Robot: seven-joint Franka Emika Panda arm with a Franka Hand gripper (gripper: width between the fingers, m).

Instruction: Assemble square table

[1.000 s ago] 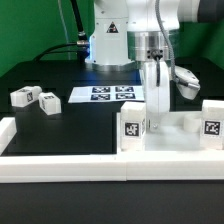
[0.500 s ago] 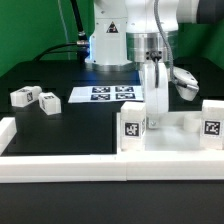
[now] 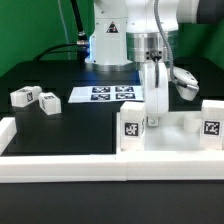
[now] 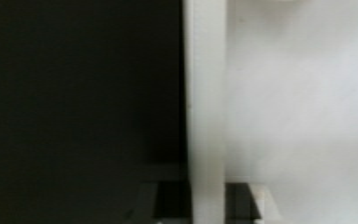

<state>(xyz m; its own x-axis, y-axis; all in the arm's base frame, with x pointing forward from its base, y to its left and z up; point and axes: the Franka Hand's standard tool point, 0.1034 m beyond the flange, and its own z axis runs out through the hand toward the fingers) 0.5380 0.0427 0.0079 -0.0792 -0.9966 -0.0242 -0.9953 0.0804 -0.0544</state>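
Observation:
The white square panel (image 3: 178, 138) sits against the front border wall at the exterior view's right. Two tagged white legs (image 3: 132, 128) (image 3: 211, 125) stand up from it at its left and right ends. My gripper (image 3: 153, 118) reaches straight down onto the panel just right of the left leg. In the wrist view the panel (image 4: 300, 110) fills one side, and its thin white edge (image 4: 204, 100) runs between my two dark fingertips (image 4: 172, 203), which press on it from both sides. Two loose tagged legs (image 3: 22, 97) (image 3: 47, 102) lie on the black table at the exterior view's left.
The marker board (image 3: 105, 94) lies flat behind the panel near the robot base. The long low white border wall (image 3: 90, 166) runs along the front, with a short return at the left (image 3: 6, 133). A cable (image 3: 182, 82) hangs beside my gripper.

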